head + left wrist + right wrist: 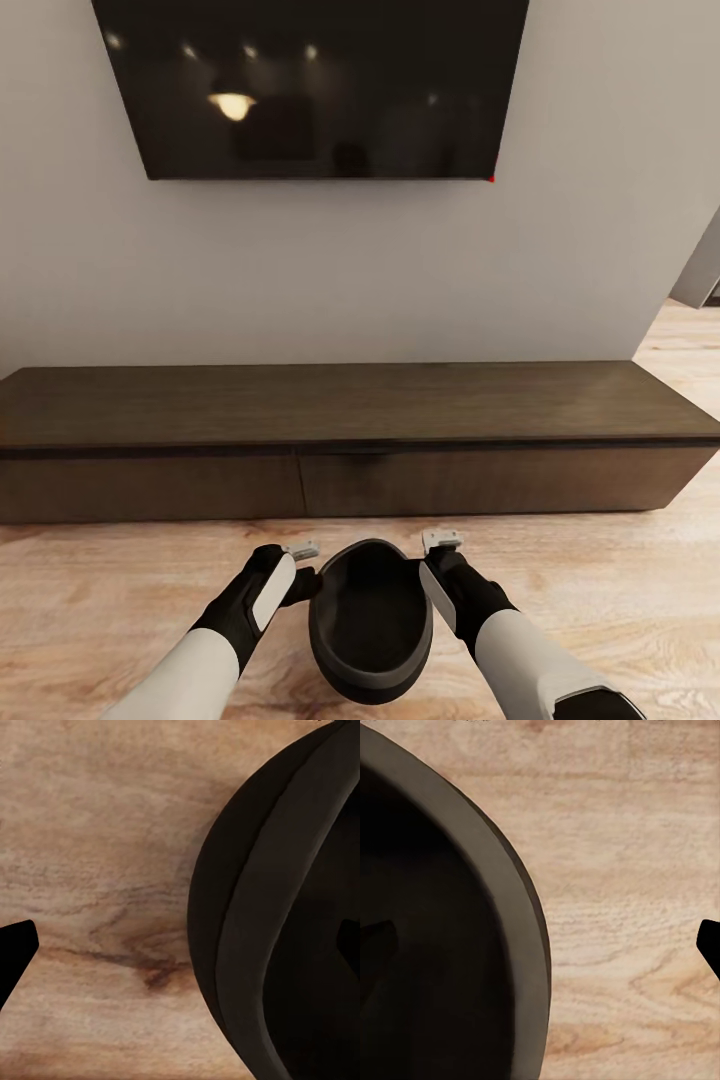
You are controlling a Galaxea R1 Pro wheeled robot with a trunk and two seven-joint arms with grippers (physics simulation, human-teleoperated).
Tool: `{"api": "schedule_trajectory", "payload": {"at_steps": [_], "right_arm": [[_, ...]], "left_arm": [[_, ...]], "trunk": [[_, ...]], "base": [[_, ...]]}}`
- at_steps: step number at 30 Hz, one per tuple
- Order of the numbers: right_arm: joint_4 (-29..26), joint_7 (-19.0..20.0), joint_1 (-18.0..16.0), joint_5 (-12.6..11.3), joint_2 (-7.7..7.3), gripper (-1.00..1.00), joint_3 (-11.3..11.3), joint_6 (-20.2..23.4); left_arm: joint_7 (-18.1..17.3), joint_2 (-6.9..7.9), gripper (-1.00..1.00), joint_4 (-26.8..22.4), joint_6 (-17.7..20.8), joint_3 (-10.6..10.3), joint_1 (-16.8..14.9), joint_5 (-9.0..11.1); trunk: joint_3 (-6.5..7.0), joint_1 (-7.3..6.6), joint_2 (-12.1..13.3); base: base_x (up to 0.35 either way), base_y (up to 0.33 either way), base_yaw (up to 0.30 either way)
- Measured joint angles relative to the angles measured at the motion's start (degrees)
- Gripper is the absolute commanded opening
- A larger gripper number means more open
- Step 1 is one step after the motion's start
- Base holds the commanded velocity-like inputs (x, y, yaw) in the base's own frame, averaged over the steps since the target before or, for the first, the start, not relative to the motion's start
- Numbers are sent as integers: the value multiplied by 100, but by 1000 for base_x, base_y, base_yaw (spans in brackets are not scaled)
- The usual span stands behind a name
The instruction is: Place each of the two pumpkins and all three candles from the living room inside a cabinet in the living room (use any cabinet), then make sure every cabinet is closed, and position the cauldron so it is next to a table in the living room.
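The cauldron [370, 625], a dark round pot with its mouth facing up, sits low over the wooden floor in front of the cabinet [350, 410]. My left gripper [305, 585] straddles its left rim and my right gripper [432, 580] straddles its right rim. In the left wrist view the cauldron [277, 915] wall lies between widely spread fingers [16, 952]; the left gripper [184, 949] is open. The right wrist view shows the same: the cauldron [442, 930] rim passes between spread fingers [709, 945], and the right gripper [547, 945] is open. The cabinet's drawer fronts are shut. Pumpkins, candles and table are out of view.
A large black TV [310, 85] hangs on the grey wall above the cabinet. Light wooden floor [100, 600] stretches in front of the cabinet, and it continues past the wall's corner at the far right [690, 340].
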Motion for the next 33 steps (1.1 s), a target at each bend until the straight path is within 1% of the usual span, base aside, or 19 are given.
{"api": "schedule_trajectory", "payload": {"at_steps": [7, 10, 11, 14, 15, 16, 17, 20, 21, 24, 26, 33], "right_arm": [[7, 0, 1, 4, 0, 100, -1, -116], [8, 0, 1, 4, 0, 100, 0, -139], [9, 0, 2, 4, 0, 100, 2, -146], [9, 0, 2, 4, 0, 100, 3, -152], [9, 0, 2, 4, 0, 100, 4, -157], [9, 0, 2, 5, 0, 100, 5, -161], [9, 0, 2, 5, 0, 100, 5, -163], [9, 0, 2, 4, 0, 100, 5, -165], [9, 0, 2, 5, 0, 100, 5, -165], [9, 0, 2, 4, 0, 100, 5, -163], [9, 3, 2, 4, 0, 100, 5, -161], [9, 9, 2, -1, 0, 100, 5, -157]], "left_arm": [[1, 0, 100, -8, -31, -3, 0, 4], [1, 0, 100, 0, -176, -3, 0, 5], [1, 0, 100, 17, -302, -3, 0, 4], [1, 0, 100, 89, -500, -18, 0, 0], [1, 0, 100, 147, -615, -76, 0, -5], [3, 0, 100, 187, -692, -269, 0, -3], [6, 0, 100, 202, -716, -401, 0, -2], [16, 0, 100, 218, -736, -587, 0, 3], [20, 0, 100, 224, -743, -678, 1, 6], [26, 0, 100, 232, -747, -798, 1, 8], [33, 0, 100, 234, -741, -829, 1, 8], [36, 0, 100, 243, -719, -861, 1, 10]], "trunk": [[0, 0, 0], [0, 0, 0], [0, 0, 0], [0, 0, 0], [0, 0, 0], [0, 0, 0], [0, 0, 0], [0, 0, 0], [0, 0, 0], [0, 0, 0], [0, 0, 0], [0, 0, 0]], "base": [[0, 0, 0], [0, 0, 0], [0, 0, 0], [0, 0, 0], [0, 0, 0], [0, 0, 0], [0, 0, 0], [0, 0, 0], [0, 0, 0], [0, 0, 0], [0, 0, 0], [0, 0, 0]]}}
